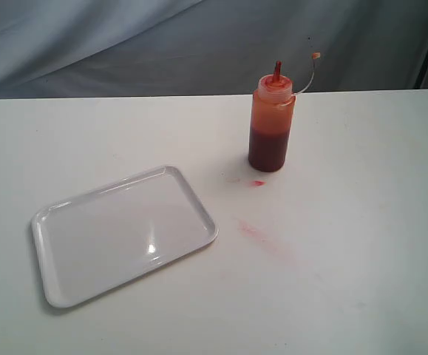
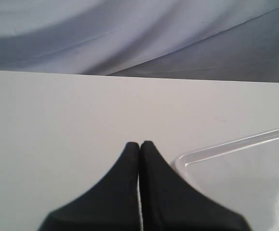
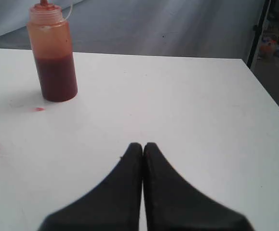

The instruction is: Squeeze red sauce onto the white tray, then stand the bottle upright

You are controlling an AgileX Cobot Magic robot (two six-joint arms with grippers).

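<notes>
While the left gripper and right gripper are pressed shut, empty, the bottle stands upright a little right of centre, translucent orange, dark red below; the white tray lies near left.

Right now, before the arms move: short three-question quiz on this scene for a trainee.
1. True or false: the bottle lies on its side on the white tray.
2. The left hand and right hand are: A open, B shut and empty, C gripping the bottle.
3. Where is the small red drop?
Key: 1 false, upright on the table; 2 B; 3 on the table beside the bottle's base.
</notes>
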